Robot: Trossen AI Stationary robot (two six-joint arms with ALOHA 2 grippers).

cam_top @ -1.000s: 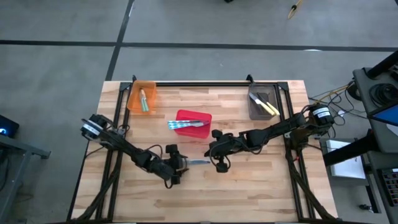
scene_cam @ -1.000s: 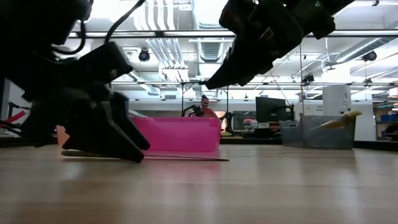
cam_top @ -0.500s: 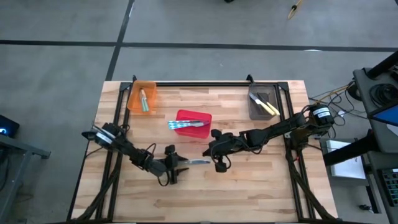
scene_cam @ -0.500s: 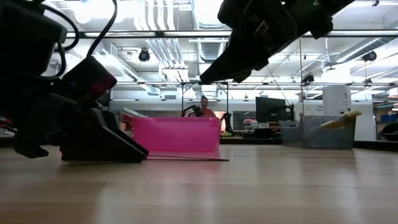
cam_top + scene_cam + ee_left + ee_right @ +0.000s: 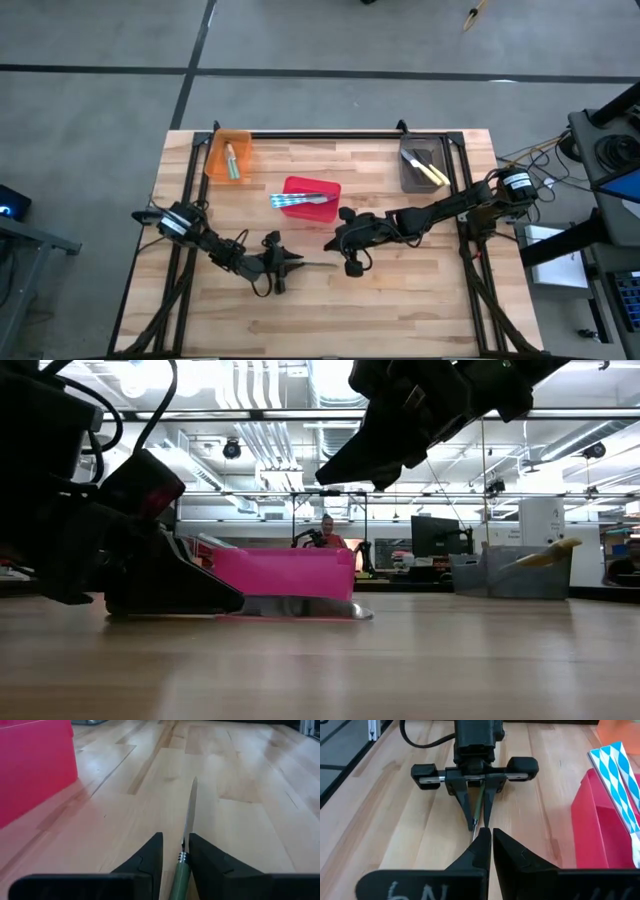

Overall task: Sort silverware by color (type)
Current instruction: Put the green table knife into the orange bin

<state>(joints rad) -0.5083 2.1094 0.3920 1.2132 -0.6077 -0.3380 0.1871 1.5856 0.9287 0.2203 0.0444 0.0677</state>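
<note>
Lying loose — one green-handled knife (image 5: 186, 840)

- High view looked straight down on the whole table (image 5: 400, 300).
- Low view faced level across it.
- Both wrist views, close in, shared the green-handled knife (image 5: 186, 840).

The table (image 5: 420, 290) is pale wooden butcher-block, its planks smooth with a soft sheen that mirrors the red bin (image 5: 30, 767), which looks like smooth, slightly glossy plastic. The knife (image 5: 187, 827) between the left gripper (image 5: 176, 851) fingers has a bright polished metal blade and a matt green plastic handle, while the fingers themselves are matt black plastic. The orange bin (image 5: 228, 155) and grey bin (image 5: 412, 172) look like plain moulded plastic, and the utensils (image 5: 300, 200) in the red bin have patterned blue-and-white handles.
</note>
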